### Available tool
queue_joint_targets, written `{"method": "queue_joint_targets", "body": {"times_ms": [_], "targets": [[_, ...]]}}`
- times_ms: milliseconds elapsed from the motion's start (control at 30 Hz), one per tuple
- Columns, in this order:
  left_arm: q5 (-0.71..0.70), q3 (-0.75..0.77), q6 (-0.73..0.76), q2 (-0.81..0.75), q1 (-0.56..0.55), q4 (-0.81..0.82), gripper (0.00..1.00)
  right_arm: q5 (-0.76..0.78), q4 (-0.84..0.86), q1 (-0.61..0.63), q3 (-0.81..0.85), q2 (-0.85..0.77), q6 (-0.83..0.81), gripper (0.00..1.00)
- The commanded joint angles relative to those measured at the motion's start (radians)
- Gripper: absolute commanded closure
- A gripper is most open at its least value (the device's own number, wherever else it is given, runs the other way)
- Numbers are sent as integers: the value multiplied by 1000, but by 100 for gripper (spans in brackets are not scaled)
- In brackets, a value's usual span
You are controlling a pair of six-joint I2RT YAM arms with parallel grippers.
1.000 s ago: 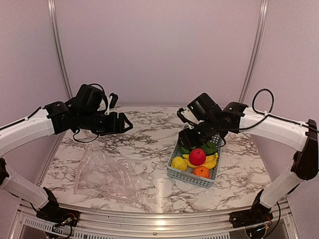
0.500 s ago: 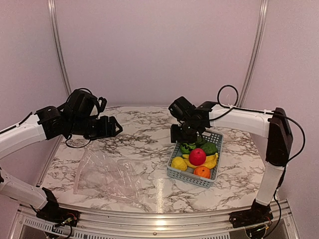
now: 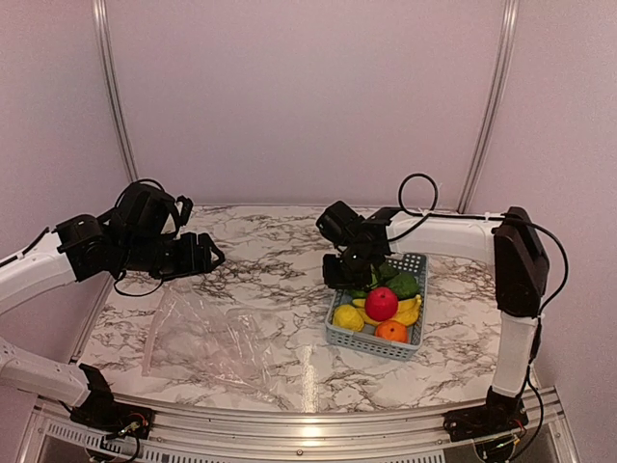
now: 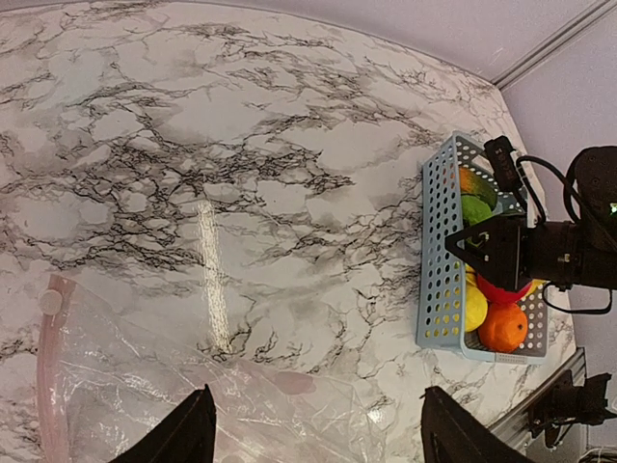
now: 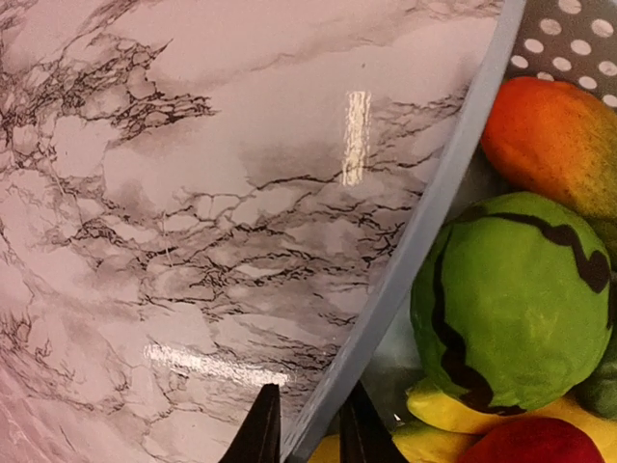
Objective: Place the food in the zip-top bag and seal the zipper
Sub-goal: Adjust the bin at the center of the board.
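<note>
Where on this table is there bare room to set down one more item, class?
Free: the strip of table between the zip-top bag and the basket, and the far marble behind both. Crowded: the basket, full of food, with the right gripper pinching its rim; the open left gripper hovers by the bag's far side.

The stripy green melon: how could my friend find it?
On the white marble table stands a grey-blue slotted plastic basket. Look in its far half, against the rim: the round green plastic melon alone has dark wavy stripes.
</note>
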Motion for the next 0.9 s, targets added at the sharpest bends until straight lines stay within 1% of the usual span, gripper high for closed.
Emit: {"method": "queue_joint_targets", "body": {"times_ms": [0,33,167,300,467,533,600,667,733,767,800,833,867], "targets": [[-12,-15,-19,-22,-3,-32,25,26,-17,-5,47,27,-69,87],[-13,-16,-22,-23,-3,-32,25,45,-19,-6,49,24,-82,91],[-15,-19,-26,-23,-4,-29,25,104,-31,-5,61,9,-143,98],[-7,-21,-22,-18,-3,-27,26,137,-48,-29,70,7,-166,100],[-13,-20,-3,-21,-3,-22,26,85,26,-82,51,4,-180,99],[-11,-16,26,-25,-3,-16,27,58,47,-84,59,7,-195,94],[-13,-15,61,-37,-4,-9,27,25,41,-83,77,-1,-201,81],[-57,-16,81,-55,-3,-14,26,-2,24,-80,93,-24,-202,68],[-123,-20,80,-77,1,-32,20,-20,13,-66,103,-61,-222,60],[-153,-27,75,-93,5,-40,15,-27,14,-54,104,-80,-239,57],[-199,-35,62,-119,10,-50,7,-32,20,-37,102,-102,-260,54],[-224,-49,56,-142,13,-57,3,-36,28,-18,99,-121,-281,51],[-242,-64,54,-165,21,-63,1,-48,42,0,96,-137,-306,48]]}}
